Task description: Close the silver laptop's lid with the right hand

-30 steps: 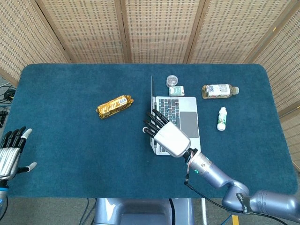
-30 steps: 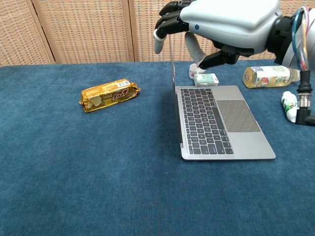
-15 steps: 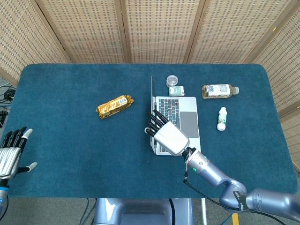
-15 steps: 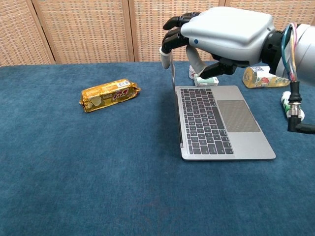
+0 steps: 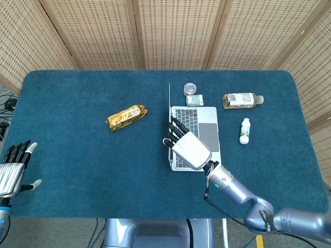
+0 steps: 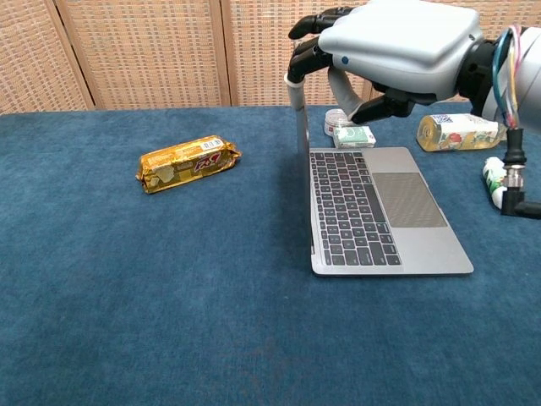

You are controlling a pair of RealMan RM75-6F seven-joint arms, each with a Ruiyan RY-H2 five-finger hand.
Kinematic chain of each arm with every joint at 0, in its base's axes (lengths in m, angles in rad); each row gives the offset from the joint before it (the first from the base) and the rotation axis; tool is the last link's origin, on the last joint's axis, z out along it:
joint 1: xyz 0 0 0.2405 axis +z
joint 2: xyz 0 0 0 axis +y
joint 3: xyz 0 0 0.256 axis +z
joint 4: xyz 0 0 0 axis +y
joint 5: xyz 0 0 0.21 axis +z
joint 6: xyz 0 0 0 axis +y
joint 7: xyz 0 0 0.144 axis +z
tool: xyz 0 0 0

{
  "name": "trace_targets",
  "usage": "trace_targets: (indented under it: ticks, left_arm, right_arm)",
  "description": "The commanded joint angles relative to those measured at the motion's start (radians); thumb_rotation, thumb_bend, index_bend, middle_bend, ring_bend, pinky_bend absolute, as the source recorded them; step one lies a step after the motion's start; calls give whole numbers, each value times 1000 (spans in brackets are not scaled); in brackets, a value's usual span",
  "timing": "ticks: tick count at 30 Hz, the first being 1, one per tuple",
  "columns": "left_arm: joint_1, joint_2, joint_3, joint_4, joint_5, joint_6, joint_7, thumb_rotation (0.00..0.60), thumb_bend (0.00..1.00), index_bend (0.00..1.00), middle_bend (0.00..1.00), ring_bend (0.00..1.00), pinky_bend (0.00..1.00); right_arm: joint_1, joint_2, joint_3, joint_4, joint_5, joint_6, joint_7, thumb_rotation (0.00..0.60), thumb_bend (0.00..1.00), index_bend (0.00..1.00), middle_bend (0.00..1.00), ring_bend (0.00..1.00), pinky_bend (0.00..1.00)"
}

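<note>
The silver laptop (image 5: 199, 133) (image 6: 380, 211) lies open mid-table, its lid (image 5: 169, 111) (image 6: 303, 156) standing nearly upright along the left side of the keyboard. My right hand (image 5: 187, 147) (image 6: 393, 46) hovers above the keyboard with its fingertips (image 6: 296, 74) curled over the lid's top edge and touching it. The thumb (image 6: 376, 106) hangs on the screen side. Nothing is gripped in that hand. My left hand (image 5: 13, 168) rests open at the table's front left corner, seen only in the head view.
A gold snack packet (image 5: 126, 117) (image 6: 186, 163) lies left of the laptop. Behind the laptop are a small clear jar (image 5: 190, 88) and a green-white box (image 5: 195, 99) (image 6: 353, 135). A juice bottle (image 5: 242, 99) (image 6: 461, 131) and a small white bottle (image 5: 244, 130) (image 6: 499, 182) lie to the right.
My right hand has shifted right, its fingertips now over the lid's top edge. The lid has tipped a little toward the keyboard.
</note>
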State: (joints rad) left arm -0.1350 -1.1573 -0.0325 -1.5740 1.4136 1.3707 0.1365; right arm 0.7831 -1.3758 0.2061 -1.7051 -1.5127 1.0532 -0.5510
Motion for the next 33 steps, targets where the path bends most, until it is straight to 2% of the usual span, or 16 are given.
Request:
trace_targets:
  ticks: [1,33]
  left_arm:
    - [0,0,1,0,0,0,0,600,49,0,0,0,0]
    - [-2,1,7,-8,6,-4,-2,600,48,0,0,0,0]
  right_arm:
    - [-1,3,-1,-4,8,0,-6,600,1000,386,307,75,81]
    - [-4,32,-12,9,69,3,-97,600,1000,413,334,90,81]
